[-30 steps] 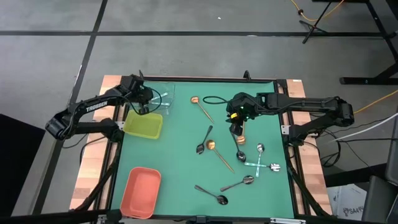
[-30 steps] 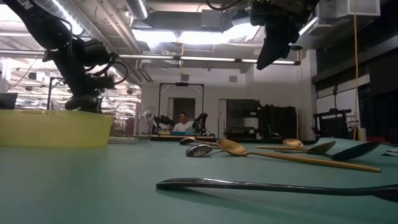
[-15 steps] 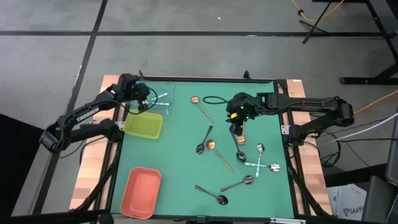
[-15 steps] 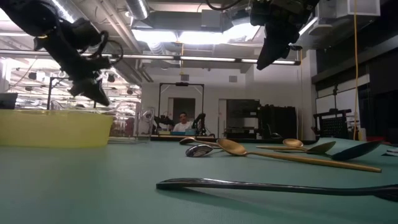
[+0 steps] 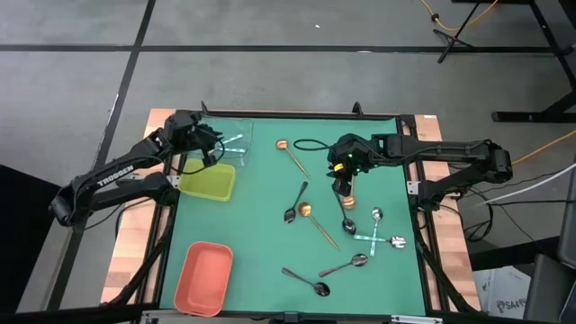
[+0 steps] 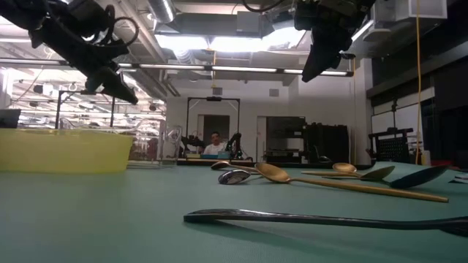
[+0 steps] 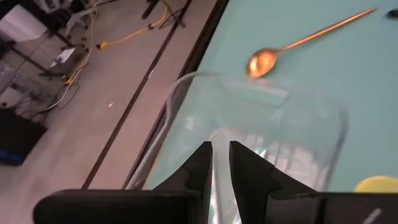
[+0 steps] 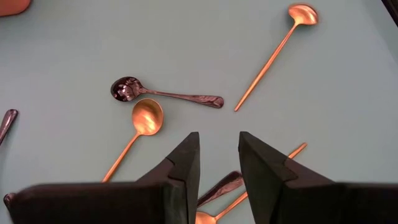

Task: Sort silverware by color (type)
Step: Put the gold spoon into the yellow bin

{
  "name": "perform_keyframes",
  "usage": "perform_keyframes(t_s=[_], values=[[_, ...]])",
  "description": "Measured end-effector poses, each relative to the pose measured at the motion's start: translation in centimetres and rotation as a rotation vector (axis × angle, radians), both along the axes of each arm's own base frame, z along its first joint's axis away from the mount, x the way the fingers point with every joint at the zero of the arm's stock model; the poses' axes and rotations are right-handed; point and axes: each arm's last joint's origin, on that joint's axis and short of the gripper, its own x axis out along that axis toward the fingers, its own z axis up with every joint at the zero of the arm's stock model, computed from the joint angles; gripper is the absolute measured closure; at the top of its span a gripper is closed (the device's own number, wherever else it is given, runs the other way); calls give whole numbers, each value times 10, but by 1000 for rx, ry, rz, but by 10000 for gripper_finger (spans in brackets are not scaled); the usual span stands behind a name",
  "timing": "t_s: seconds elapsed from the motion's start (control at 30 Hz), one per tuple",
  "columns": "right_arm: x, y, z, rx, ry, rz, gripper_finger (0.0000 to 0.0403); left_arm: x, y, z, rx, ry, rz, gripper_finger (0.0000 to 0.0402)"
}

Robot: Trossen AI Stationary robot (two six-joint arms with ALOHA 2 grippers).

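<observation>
High view: your left gripper (image 5: 214, 146), fingers nearly pressed together and empty, hangs over the clear tray (image 5: 236, 138) at ten o'clock, so next reach the loose spoons (image 5: 306, 209) at center, where your right gripper (image 5: 343, 187) hovers part-spread.

Clear tray (image 5: 236, 137): you find it at the mat's far left corner.
Yellow-green tray (image 5: 209, 182): just beside it.
Salmon-orange tray (image 5: 204, 278): near left corner.
</observation>
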Motion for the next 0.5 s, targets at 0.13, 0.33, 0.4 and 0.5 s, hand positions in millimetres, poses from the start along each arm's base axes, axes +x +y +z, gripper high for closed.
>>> perform_keyframes(t_s=[0.13, 0.33, 0.4, 0.5], values=[[0, 0, 0, 0, 0, 0, 303, 7, -8, 1, -18, -25, -55, 354], [0, 0, 0, 0, 0, 0, 303, 17, -21, 3, -57, -77, -122, 354], [0, 0, 0, 0, 0, 0, 303, 21, -25, 4, -64, -103, -146, 354], [0, 0, 0, 1, 0, -1, 303, 26, -31, 8, -66, -145, -186, 354]])
